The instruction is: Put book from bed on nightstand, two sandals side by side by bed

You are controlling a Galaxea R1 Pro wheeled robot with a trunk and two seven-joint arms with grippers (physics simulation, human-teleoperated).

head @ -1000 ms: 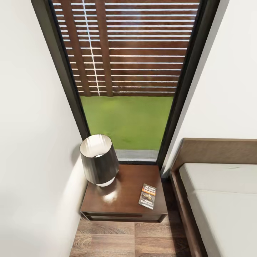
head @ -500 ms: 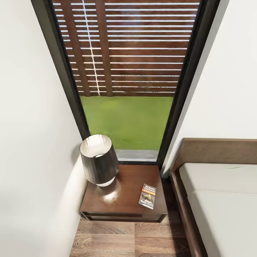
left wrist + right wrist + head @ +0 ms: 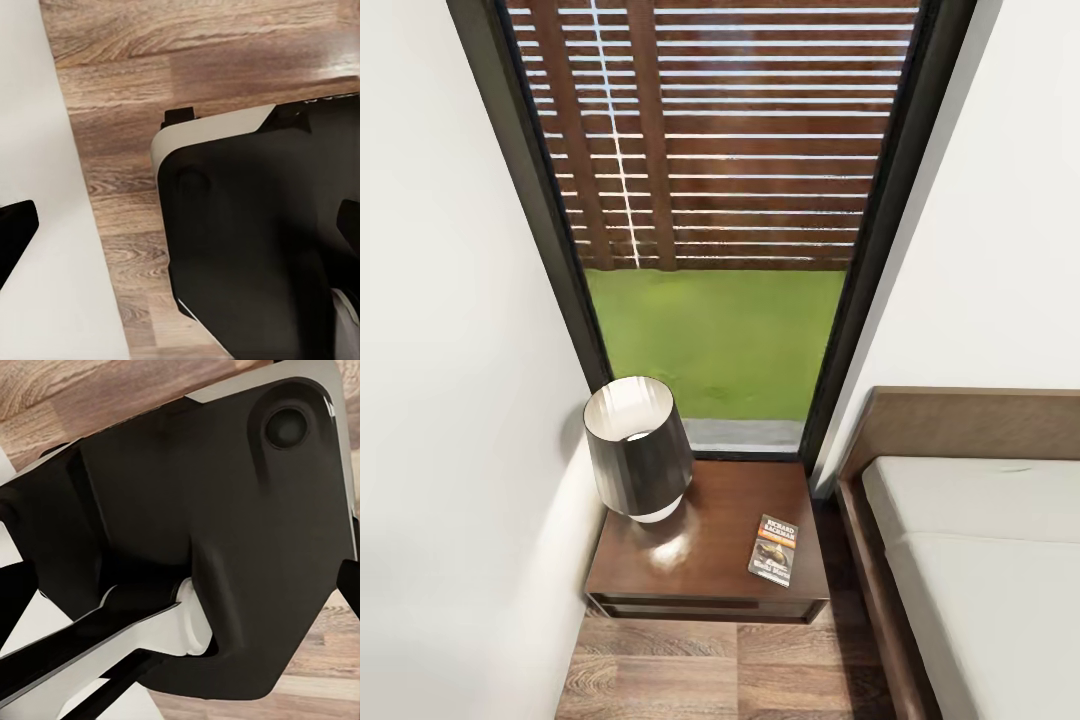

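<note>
The book [image 3: 774, 550] lies flat on the right front part of the nightstand [image 3: 680, 565], its orange band and white lettering facing up. To the right stands the bed [image 3: 985, 580] with its bare grey mattress and brown headboard [image 3: 970, 420]. The sandals are out of view. In the left wrist view my left gripper [image 3: 180, 232] is open over the robot's black base [image 3: 247, 247] and the plank floor. My right gripper [image 3: 180, 555] is also open, close above the base [image 3: 195, 510], with nothing between its fingers.
A dark-shaded lamp [image 3: 637, 447] takes up the nightstand's back left corner. A tall dark-framed window [image 3: 720, 340] stands behind it, with a white wall [image 3: 450, 400] tight on the left. A narrow strip of wood floor [image 3: 720, 670] lies between wall and bed frame.
</note>
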